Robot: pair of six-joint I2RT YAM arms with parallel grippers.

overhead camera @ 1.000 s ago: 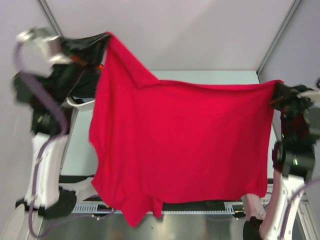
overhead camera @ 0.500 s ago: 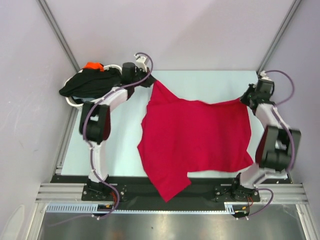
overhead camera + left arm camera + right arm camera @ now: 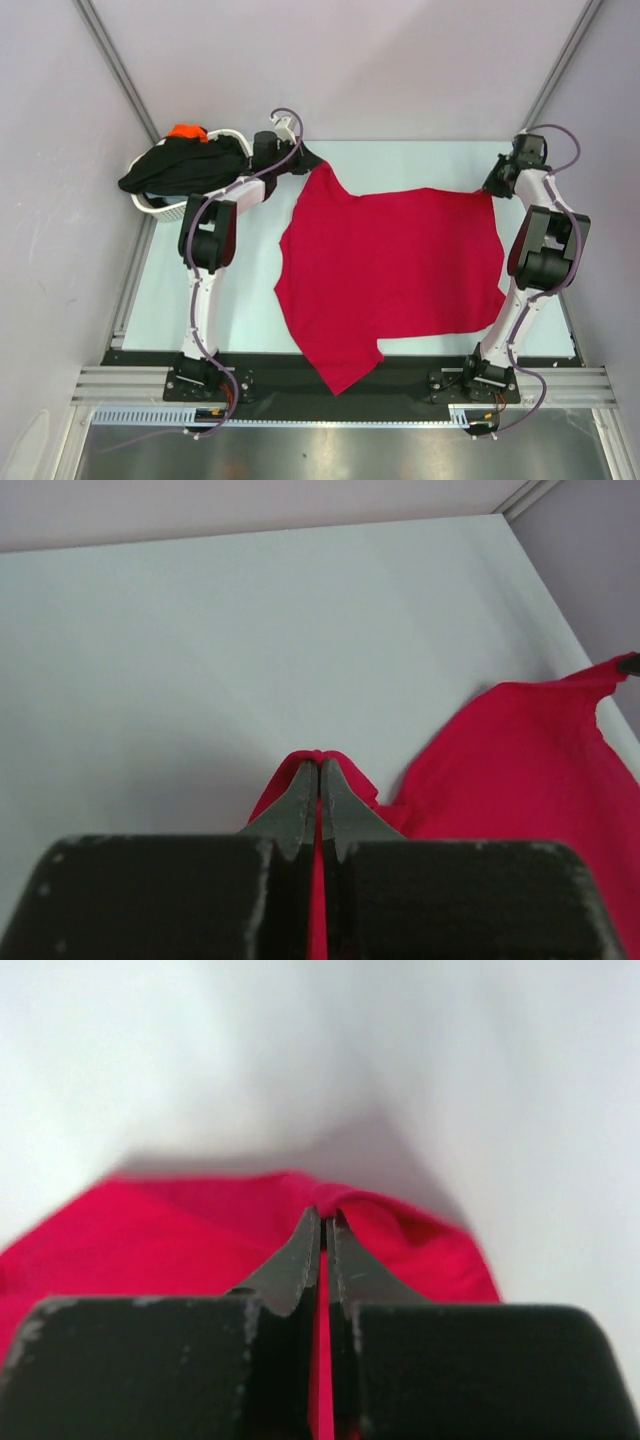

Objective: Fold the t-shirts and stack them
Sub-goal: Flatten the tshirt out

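Basket point(image 3: 160, 207) holding black shirt point(image 3: 180, 166), orange shirt point(image 3: 185, 132), left pincer point(image 3: 319, 765), right pincer point(image 3: 322, 1216) pinching red shirt point(image 3: 390, 260)

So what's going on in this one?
Both arms are handling the red t-shirt. The left jaws are shut on its far-left corner and the right jaws on its far-right corner, low over the table. The shirt lies spread mostly flat, with one near corner reaching past the table's front edge. No fold is made yet. A black t-shirt and an orange one sit piled in the white basket at the far left.
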